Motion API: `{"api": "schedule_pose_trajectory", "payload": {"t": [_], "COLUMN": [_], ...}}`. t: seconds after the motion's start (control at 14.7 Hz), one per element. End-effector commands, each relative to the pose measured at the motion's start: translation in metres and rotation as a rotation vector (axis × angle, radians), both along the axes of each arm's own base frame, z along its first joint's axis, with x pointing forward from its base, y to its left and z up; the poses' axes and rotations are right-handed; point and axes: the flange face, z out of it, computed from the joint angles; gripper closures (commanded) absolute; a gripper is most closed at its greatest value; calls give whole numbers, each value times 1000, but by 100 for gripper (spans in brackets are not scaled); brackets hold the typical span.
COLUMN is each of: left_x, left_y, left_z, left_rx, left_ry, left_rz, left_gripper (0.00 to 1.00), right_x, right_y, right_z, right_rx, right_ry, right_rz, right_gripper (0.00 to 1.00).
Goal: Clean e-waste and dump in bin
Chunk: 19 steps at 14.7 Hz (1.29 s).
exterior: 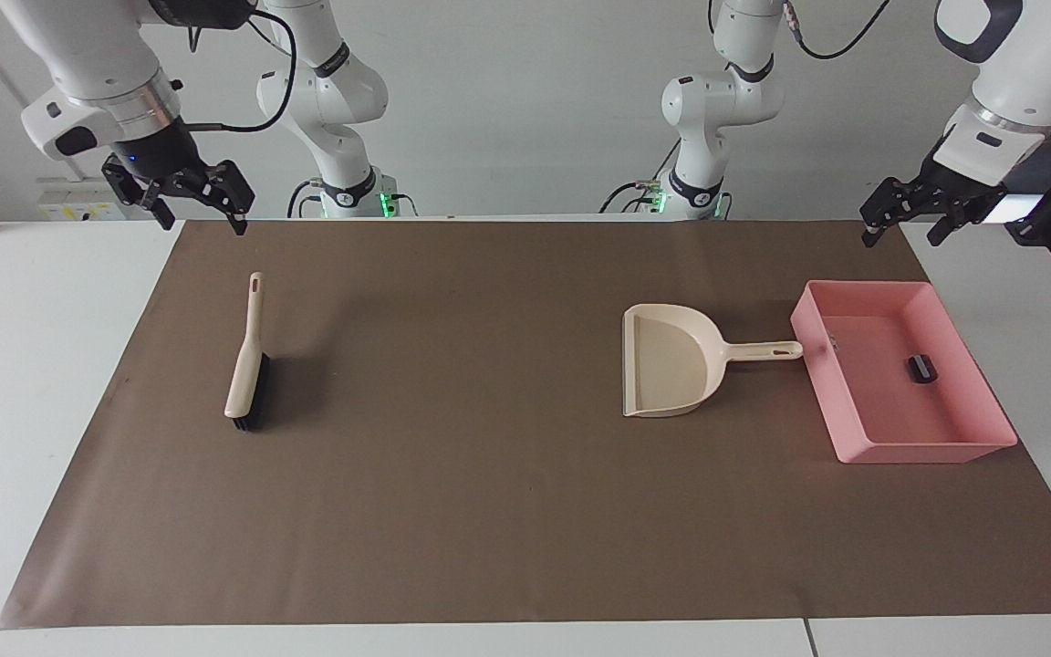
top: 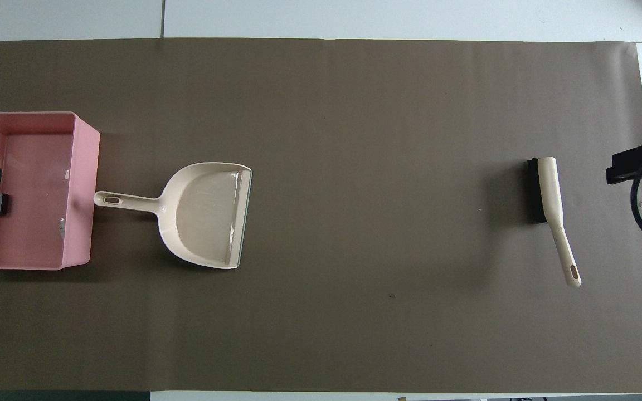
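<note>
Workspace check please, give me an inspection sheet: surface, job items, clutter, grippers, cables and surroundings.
Surface: brown mat covering a white table.
Job's things: small black block lies in the pink bin at the left arm's end; the white e-waste piece is not seen.
Tools: beige dustpan beside the bin, its handle pointing at it; brush at the right arm's end.
Clutter: nothing seen on the mat.
Grippers: left gripper open and empty, raised, with nothing in its jaws; right gripper open and empty, raised over the mat edge.
Cables: black cable looped on the right arm.
Surroundings: plain white wall.
</note>
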Motion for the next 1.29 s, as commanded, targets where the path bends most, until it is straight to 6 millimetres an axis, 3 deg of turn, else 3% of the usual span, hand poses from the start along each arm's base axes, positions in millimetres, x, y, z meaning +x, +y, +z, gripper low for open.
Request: {"api": "schedule_pose_trajectory", "payload": {"t": [0.0,0.48,1.22], "left_x": [-6,-7,-9], "left_y": [-4,4,-3], "left_z": [0,0,-1], "left_rx": [-12,-12,-12], "left_ry": [-19,-19,0], "left_rz": [-3,12,5], "left_gripper": [2,2,2], "right_x": [-5,-5,-5], "right_y": [-3,-3,-3], "right_z": [2,2,2], "right_rx": [-2,-2,-2], "right_ry": [6,6,6], "right_rz": [15,15,15], "right_gripper": [0,0,0]}}
